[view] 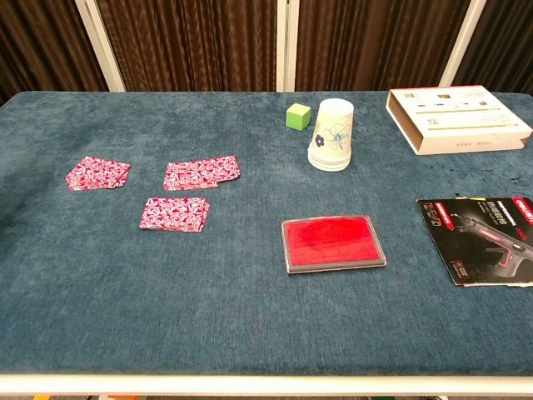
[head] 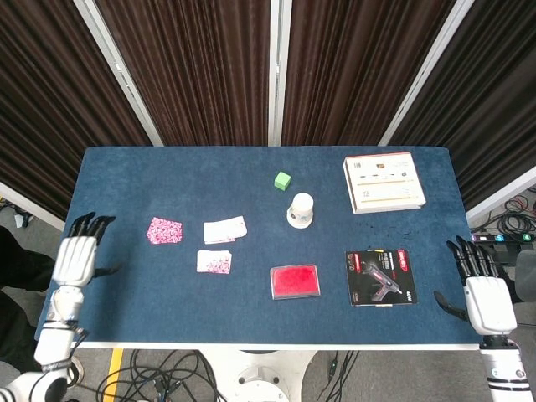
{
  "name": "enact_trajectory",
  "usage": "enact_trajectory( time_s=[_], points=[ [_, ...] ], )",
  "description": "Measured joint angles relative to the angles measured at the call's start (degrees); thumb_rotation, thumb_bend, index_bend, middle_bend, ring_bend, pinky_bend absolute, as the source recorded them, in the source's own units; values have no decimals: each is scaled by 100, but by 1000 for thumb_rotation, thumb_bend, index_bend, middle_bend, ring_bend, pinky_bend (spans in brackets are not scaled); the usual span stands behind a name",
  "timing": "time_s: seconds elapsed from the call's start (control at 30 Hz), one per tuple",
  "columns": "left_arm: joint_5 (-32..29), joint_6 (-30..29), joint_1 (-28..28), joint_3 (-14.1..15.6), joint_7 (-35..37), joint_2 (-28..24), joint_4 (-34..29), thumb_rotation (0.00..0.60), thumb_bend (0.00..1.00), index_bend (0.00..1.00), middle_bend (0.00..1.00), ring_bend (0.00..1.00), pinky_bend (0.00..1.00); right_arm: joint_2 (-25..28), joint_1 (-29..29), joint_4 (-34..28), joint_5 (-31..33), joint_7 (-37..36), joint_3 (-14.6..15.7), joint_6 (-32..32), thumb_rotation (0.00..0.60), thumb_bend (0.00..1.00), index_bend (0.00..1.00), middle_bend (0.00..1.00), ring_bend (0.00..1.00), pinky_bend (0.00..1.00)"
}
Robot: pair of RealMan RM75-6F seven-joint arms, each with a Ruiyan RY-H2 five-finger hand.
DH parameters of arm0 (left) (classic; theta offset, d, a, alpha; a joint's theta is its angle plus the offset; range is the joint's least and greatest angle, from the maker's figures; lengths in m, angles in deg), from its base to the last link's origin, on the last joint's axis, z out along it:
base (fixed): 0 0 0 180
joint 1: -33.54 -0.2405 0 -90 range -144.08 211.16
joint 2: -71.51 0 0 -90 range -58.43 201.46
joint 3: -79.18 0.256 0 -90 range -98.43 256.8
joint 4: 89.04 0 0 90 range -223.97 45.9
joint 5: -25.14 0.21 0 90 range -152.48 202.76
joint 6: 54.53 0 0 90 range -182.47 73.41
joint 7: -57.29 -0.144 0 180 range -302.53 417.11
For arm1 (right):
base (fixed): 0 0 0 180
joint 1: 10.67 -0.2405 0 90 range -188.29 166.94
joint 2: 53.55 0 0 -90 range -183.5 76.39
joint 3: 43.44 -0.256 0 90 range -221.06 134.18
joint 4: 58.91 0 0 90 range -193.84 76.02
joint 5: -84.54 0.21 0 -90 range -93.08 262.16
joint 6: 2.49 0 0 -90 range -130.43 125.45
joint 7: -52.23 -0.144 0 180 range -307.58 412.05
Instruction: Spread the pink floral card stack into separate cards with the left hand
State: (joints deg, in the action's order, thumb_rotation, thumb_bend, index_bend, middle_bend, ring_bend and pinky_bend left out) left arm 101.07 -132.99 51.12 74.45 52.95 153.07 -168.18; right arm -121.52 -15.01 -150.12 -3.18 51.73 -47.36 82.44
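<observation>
Three pink floral cards lie apart on the blue table's left half: a left card (head: pixel 164 231) (view: pixel 97 174), a middle card (head: pixel 225 229) (view: pixel 201 172), and a nearer card (head: pixel 214 261) (view: pixel 174 213). None of them touch. My left hand (head: pixel 75 257) hovers at the table's left edge, well away from the cards, fingers spread and holding nothing. At the right edge of the table my right hand (head: pixel 486 293) is also open and empty. The chest view shows neither hand.
A green cube (head: pixel 282 179) and an upturned paper cup (head: pixel 301 209) stand at centre back. A red flat case (head: pixel 295 281) lies near the front, a black tool packet (head: pixel 381 277) to its right, and a white box (head: pixel 383 182) at back right.
</observation>
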Motion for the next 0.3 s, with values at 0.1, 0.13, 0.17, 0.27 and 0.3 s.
enact_trajectory(
  time_s=[0.1, 0.13, 0.17, 0.27, 0.3],
  points=[
    [140, -241, -196, 135, -155, -44, 56, 600, 74, 193, 175, 59, 105, -15, 16, 18, -60, -7, 31, 59, 600, 153, 0, 0, 0, 0],
    [165, -304, -251, 157, -161, -47, 77, 600, 74, 194, 175, 59, 105, -16, 21, 18, -71, -6, 35, 76, 600, 153, 0, 0, 0, 0],
    [184, -362, -304, 173, -150, -48, 97, 600, 74, 194, 175, 59, 105, -18, 29, 17, -83, -6, 38, 103, 600, 153, 0, 0, 0, 0],
    [230, -545, -456, 195, -108, -37, 195, 600, 73, 195, 175, 59, 105, -21, 58, 12, -117, 1, 64, 155, 600, 153, 0, 0, 0, 0],
    [248, -621, -508, 196, -98, -28, 242, 600, 74, 195, 175, 59, 105, -18, 66, 10, -122, 5, 74, 162, 600, 153, 0, 0, 0, 0]
  ],
)
